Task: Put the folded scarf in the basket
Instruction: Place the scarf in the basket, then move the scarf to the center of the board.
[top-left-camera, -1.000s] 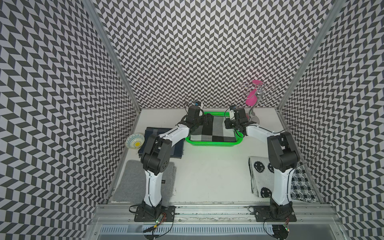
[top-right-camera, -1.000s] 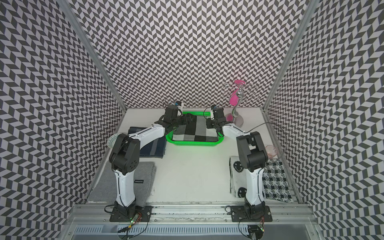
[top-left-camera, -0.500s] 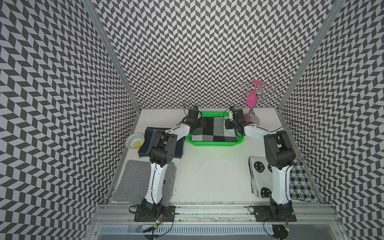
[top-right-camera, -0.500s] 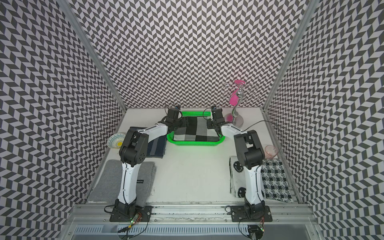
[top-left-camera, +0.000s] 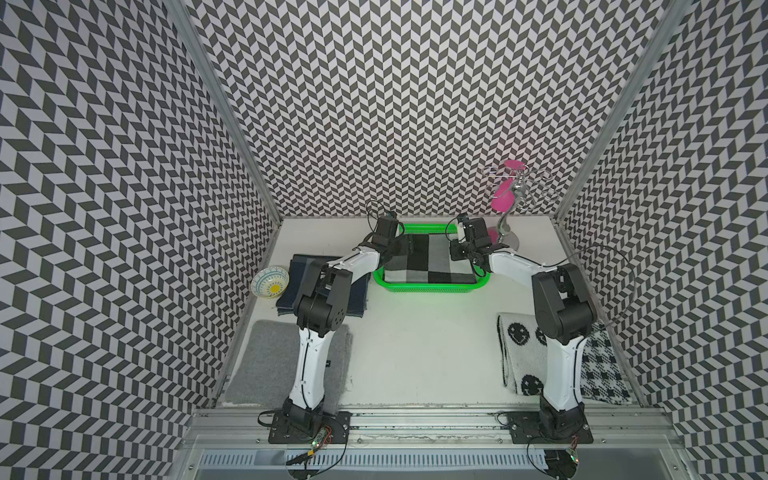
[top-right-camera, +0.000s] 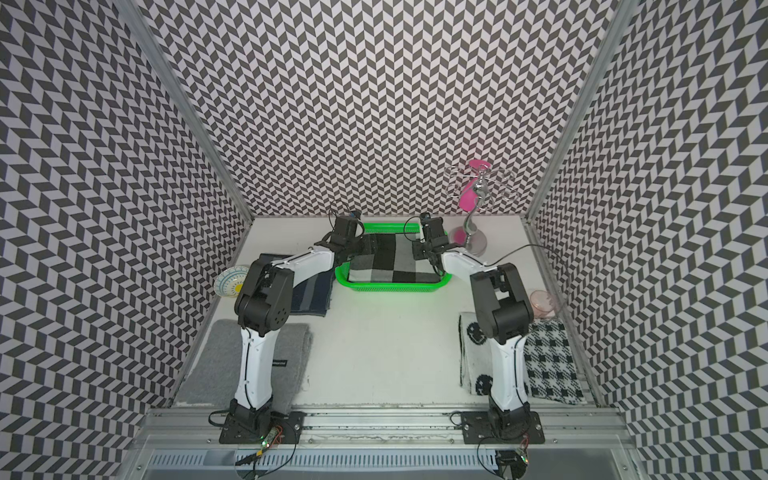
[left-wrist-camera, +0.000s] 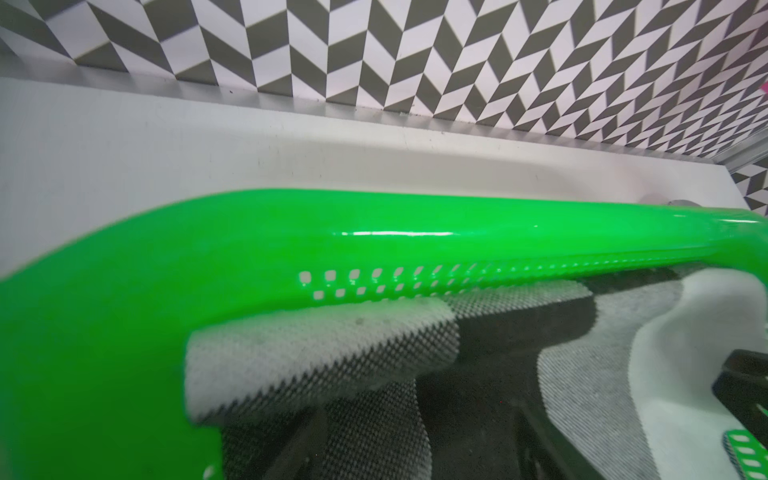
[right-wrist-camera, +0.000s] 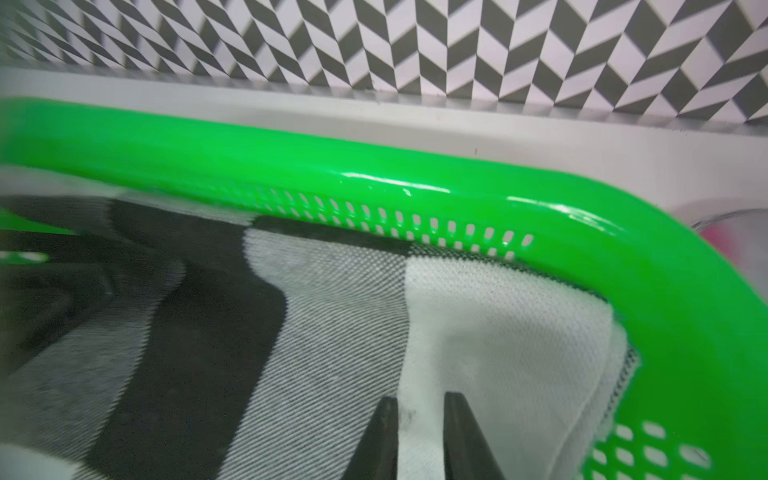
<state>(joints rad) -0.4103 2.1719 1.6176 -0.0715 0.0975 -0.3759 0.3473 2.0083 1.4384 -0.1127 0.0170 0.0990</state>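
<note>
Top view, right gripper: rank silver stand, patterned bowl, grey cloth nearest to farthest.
From the right gripper, in a top view:
1. Silver stand, just beside it at the back right.
2. Patterned bowl, far over on the left side.
3. Grey cloth, front left corner, farthest.

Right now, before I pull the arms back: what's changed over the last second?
The left arm's elbow swung slightly away from the bowl, toward the middle; the right arm barely shifted. No grasp or release shows. The left gripper and right gripper stay at the basket's far end, over the scarf lying inside.
</note>
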